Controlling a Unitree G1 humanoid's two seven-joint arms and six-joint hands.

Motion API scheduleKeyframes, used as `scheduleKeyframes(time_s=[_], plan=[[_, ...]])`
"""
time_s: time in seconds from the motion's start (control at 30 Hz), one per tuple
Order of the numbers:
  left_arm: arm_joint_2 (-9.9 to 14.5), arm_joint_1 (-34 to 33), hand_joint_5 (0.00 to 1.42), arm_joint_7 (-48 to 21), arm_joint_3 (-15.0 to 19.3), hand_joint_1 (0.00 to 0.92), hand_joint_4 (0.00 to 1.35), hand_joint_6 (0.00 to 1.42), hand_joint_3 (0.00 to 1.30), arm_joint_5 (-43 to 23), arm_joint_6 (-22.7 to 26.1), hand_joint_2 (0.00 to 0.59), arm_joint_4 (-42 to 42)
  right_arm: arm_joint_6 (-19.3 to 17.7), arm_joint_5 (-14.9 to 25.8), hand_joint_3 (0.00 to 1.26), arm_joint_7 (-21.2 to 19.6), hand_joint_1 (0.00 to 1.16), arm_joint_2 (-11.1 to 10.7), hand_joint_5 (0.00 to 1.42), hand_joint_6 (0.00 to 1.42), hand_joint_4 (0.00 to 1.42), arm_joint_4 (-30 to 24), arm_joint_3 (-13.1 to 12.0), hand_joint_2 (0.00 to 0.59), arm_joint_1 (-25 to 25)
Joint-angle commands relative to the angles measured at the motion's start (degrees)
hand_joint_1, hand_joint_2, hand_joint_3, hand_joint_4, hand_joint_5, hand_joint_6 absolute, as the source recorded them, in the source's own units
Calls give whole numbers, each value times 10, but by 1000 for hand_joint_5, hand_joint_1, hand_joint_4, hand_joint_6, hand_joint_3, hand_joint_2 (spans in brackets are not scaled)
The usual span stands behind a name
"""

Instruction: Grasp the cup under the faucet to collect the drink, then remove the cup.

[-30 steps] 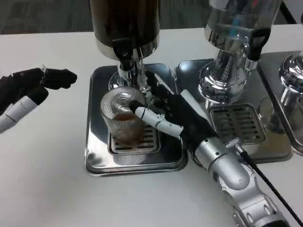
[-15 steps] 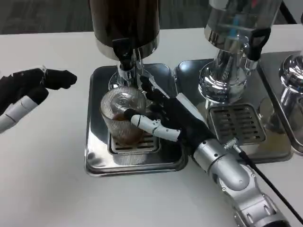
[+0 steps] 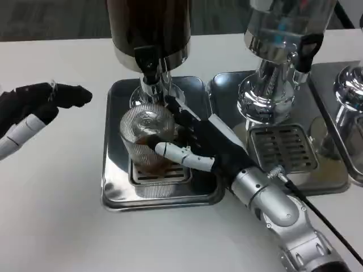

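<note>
Right hand (image 3: pixel 195 141) shifted closer, fingers wrapping cup (image 3: pixel 148 139) under faucet (image 3: pixel 148 65); left hand (image 3: pixel 37 102) empty, fingers apart.

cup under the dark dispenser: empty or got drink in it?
Partly filled. The cup stands upright on the drip tray; brown liquid shows through its clear ribbed wall, well below the rim.
</note>
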Motion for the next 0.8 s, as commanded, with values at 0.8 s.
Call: scheduleKeyframes(time_s=[0.8], plan=[[13,-7,355,1,-5,0,386,342,477,9,2,129,2,-5,14,0,2,557,-2,0,65,0,5,-14,199,2]])
